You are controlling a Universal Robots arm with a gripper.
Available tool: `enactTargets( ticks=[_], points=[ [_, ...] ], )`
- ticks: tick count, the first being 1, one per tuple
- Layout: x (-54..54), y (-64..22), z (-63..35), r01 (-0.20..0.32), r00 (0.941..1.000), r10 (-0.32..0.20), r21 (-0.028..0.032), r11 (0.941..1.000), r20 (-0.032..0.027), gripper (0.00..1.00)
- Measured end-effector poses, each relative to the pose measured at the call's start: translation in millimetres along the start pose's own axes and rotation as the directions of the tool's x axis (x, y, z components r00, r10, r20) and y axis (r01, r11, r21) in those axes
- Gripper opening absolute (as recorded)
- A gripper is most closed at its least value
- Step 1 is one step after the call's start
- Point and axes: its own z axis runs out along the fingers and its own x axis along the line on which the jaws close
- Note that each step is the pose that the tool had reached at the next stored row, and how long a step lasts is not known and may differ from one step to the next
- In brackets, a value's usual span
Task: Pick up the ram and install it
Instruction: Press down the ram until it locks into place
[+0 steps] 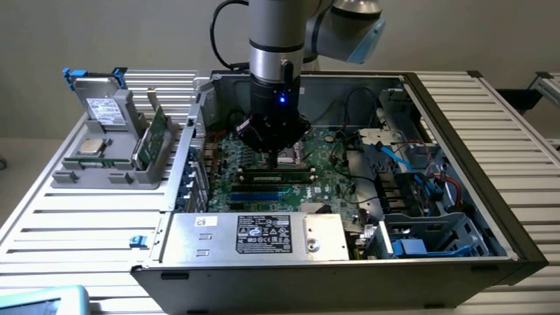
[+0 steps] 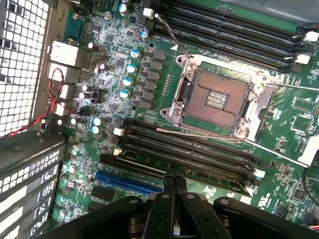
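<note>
The ram (image 1: 278,174) is a long narrow green stick with dark chips. It lies along a memory slot on the motherboard (image 1: 328,187), just in front of the CPU socket (image 2: 217,99). In the wrist view the ram (image 2: 209,170) runs between black slots with white end clips (image 2: 118,132). My gripper (image 1: 280,157) hangs straight down inside the open computer case, its tips right over the middle of the stick. The fingers (image 2: 169,183) are pressed together with nothing between them. Whether they touch the stick I cannot tell.
A grey holder (image 1: 105,174) at the exterior view's left carries a broader green card (image 1: 156,136), a CPU chip (image 1: 92,146) and a drive (image 1: 109,108). The power supply (image 1: 262,235) closes the case's near side. Cables (image 1: 411,164) and a drive cage (image 1: 429,236) crowd the exterior view's right.
</note>
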Motion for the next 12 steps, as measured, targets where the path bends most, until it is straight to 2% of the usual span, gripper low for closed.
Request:
enactTargets(
  ticks=[6, 8, 12],
  points=[
    [-0.1, 0.1, 0.4, -0.083, 0.9965, 0.083, -0.0034, 0.9965, -0.0045, 0.11],
    [-0.1, 0.0, 0.4, -0.105, 0.9945, 0.105, -0.0035, 0.9945, -0.0006, 0.11],
    [-0.1, 0.1, 0.4, -0.146, 0.9891, 0.147, -0.0025, 0.9892, 0.0151, 0.11]
  ],
)
